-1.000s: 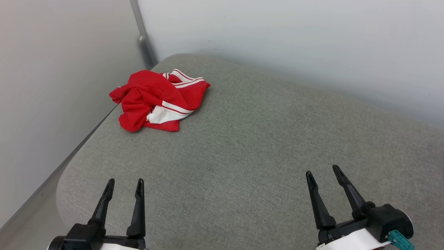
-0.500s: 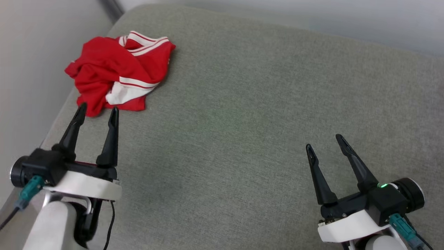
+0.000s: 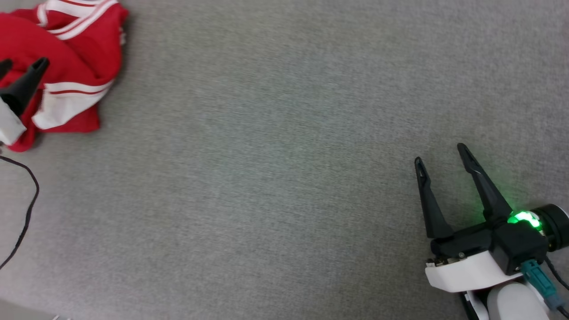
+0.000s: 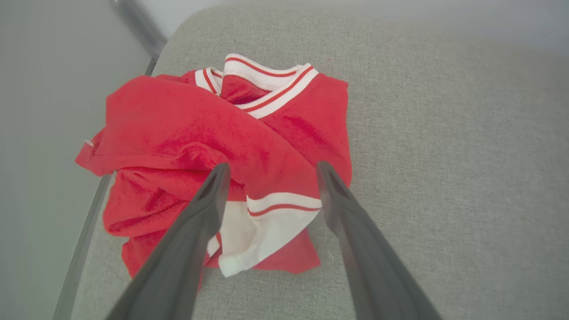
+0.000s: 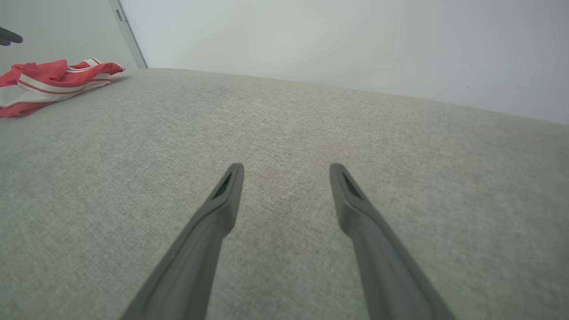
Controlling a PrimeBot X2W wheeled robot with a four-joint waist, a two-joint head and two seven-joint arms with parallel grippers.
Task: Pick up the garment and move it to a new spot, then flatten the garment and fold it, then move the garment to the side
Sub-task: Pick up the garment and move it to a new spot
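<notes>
Red cloth bunched in a heap: that is the shirt (image 4: pixel 191 129), crumpled at the far left corner of the grey cushion (image 3: pixel 284 178), close to the cushion's edge and the wall beside it. It lies that way because nothing has spread it out yet. The striped collar pokes out at the far side of the heap, and a white sleeve with its striped band spills out at the near side. No lettering shows.

Your left claw (image 4: pixel 272 171) hangs right over the heap with its two fingers spread wide, holding nothing. In the left wrist view the fingers straddle the white sleeve and the red fold above it, which I judge a sensible line-up for pinching the thick middle of the bundle. Whether the tips touch cloth I cannot tell.

Your right claw (image 3: pixel 440 155) is also spread wide and empty. It is over bare cushion, well apart from the shirt, which lies far off to its left. It is still moving, coming down towards the cushion, leaving the middle of the cushion free as the new spot.

Pickup looks to be your step in hand; moving, flattening and folding are not yet done.
</notes>
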